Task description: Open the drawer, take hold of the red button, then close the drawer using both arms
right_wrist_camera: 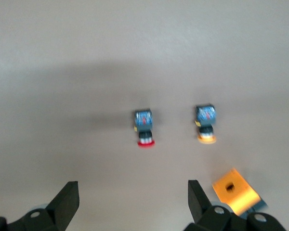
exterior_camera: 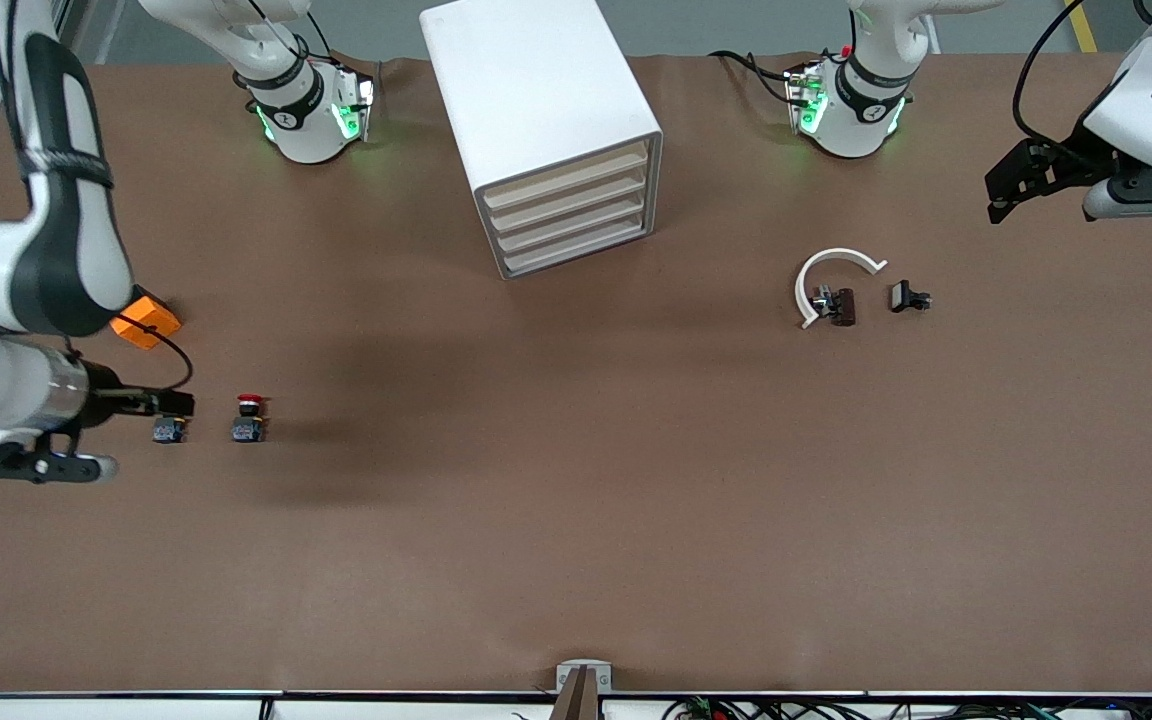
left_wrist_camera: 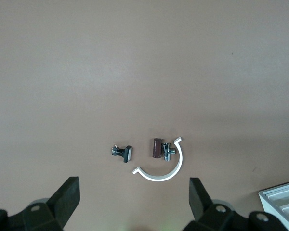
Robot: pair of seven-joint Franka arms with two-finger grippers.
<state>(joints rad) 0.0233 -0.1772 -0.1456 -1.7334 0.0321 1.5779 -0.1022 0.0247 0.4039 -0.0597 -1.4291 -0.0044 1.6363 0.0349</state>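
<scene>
The white cabinet (exterior_camera: 536, 90) stands mid-table near the robots' bases. Its top drawer (exterior_camera: 566, 172) is shut, as are the three below it. The red-capped button (exterior_camera: 249, 418) lies on the table toward the right arm's end and also shows in the right wrist view (right_wrist_camera: 144, 126). My right gripper (right_wrist_camera: 133, 195) is open and empty, up in the air over the table beside the two buttons. My left gripper (left_wrist_camera: 135, 192) is open and empty, raised over the left arm's end of the table.
A yellow-capped button (exterior_camera: 168, 431) lies beside the red one, and an orange cube (exterior_camera: 146, 322) is farther from the front camera. A white arc piece (exterior_camera: 829, 270), a brown part (exterior_camera: 841, 305) and a black clip (exterior_camera: 908, 297) lie toward the left arm's end.
</scene>
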